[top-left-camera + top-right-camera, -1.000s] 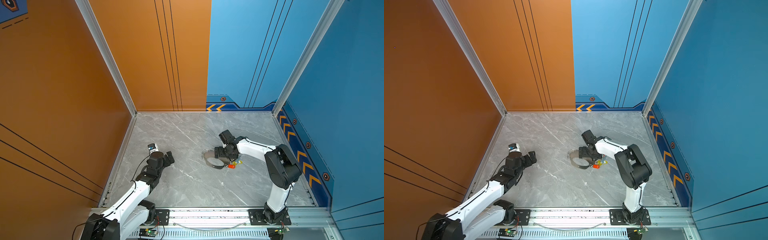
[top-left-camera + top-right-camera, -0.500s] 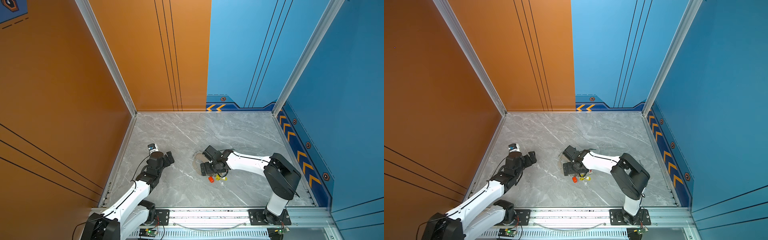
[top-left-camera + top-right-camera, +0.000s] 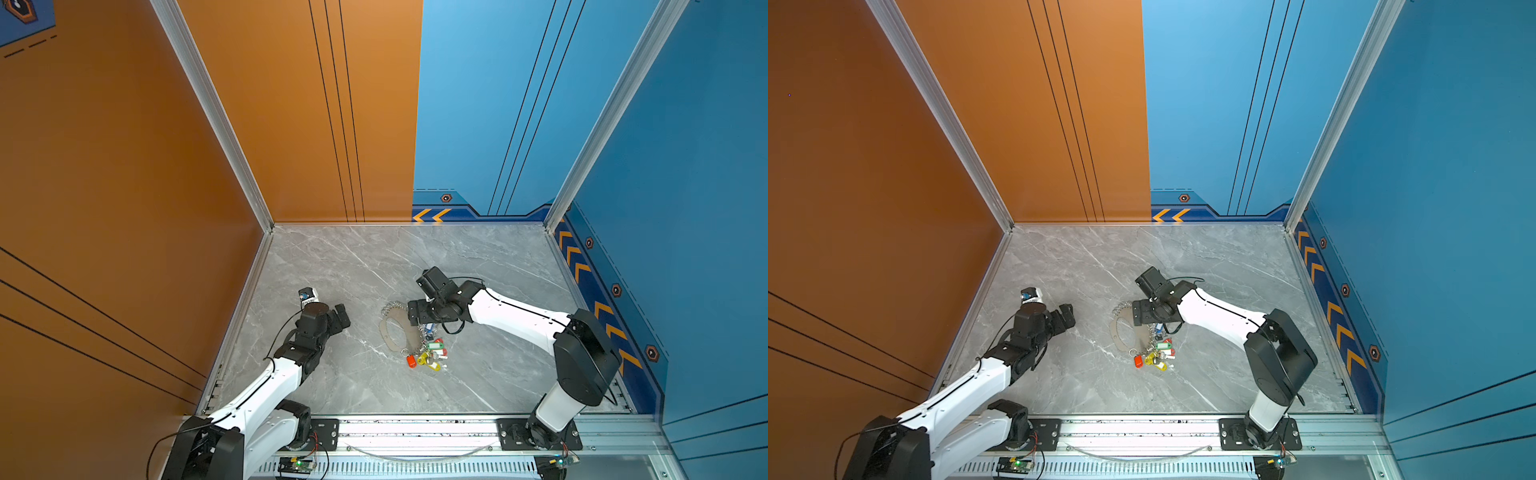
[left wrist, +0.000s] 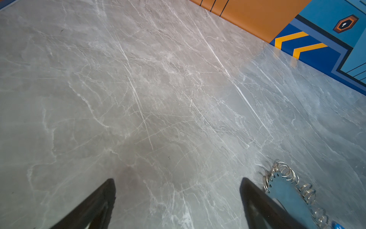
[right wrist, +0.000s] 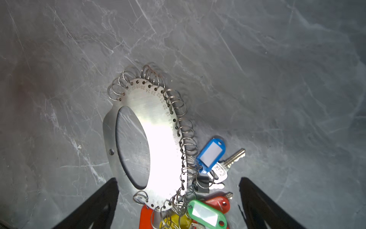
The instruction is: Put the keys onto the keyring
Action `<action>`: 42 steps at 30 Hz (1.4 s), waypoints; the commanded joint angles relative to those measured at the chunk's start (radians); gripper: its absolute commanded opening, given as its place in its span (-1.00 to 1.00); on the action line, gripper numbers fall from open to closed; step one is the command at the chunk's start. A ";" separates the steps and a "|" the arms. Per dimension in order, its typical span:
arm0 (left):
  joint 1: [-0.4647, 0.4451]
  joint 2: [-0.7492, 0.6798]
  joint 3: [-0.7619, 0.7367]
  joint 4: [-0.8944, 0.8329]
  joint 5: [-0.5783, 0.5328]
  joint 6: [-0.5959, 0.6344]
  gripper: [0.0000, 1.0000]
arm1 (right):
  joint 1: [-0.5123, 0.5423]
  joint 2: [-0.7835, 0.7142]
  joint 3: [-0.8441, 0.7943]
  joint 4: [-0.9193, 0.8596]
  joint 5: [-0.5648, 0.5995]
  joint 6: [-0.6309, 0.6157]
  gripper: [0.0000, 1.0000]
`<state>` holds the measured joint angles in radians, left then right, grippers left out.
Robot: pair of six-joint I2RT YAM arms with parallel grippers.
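Walls: orange wall (image 3: 124, 166) on the left and blue wall (image 3: 685, 166) on the right, meeting behind the worktop.
Worktop: grey veined marble (image 3: 353, 270) (image 3: 1079, 266), carrying the keyring and keys near its middle.
Left arm: white and black (image 3: 266, 386), reaching in from the near left corner, well apart from the keyring.
Right arm: white and black (image 3: 511, 318), stretched from the near right toward the middle, wrist bent down over the keyring.
Left gripper: spread wide (image 3: 343, 318) (image 4: 178, 181), nothing between the fingers – only bare marble there in the left wrist view.
Right gripper: spread wide (image 3: 415, 316) (image 5: 178, 180), poised over the keyring's key-laden end with a finger to each side; nothing clamped, contact impossible to judge.
Keyring: flat oval metal plate (image 3: 392, 332) (image 3: 1119, 330) (image 5: 158, 123) lying flat on the worktop, numbered holes and small silver split rings along one long edge; its far tip just beside a left finger in the left wrist view (image 4: 285, 188).
Keys: bunched against the ringed edge at the plate's near end (image 3: 430, 353) (image 3: 1156, 357) – tangled among the rings, exact links unclear.
Tags: blue tag (image 5: 212, 152) with a silver key beside it, green tag (image 5: 207, 214), red tag (image 5: 217, 202), orange tag (image 5: 146, 218), yellow tag (image 5: 176, 222).
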<state>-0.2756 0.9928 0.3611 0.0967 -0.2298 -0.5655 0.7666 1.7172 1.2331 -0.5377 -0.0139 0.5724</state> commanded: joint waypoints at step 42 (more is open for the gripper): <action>0.010 0.039 0.036 0.018 0.020 -0.004 0.96 | 0.076 -0.081 -0.300 0.120 -0.111 0.127 0.67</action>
<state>-0.2749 1.0313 0.3706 0.1085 -0.2234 -0.5659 0.8448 1.6699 0.9478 -0.3656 -0.1284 0.6861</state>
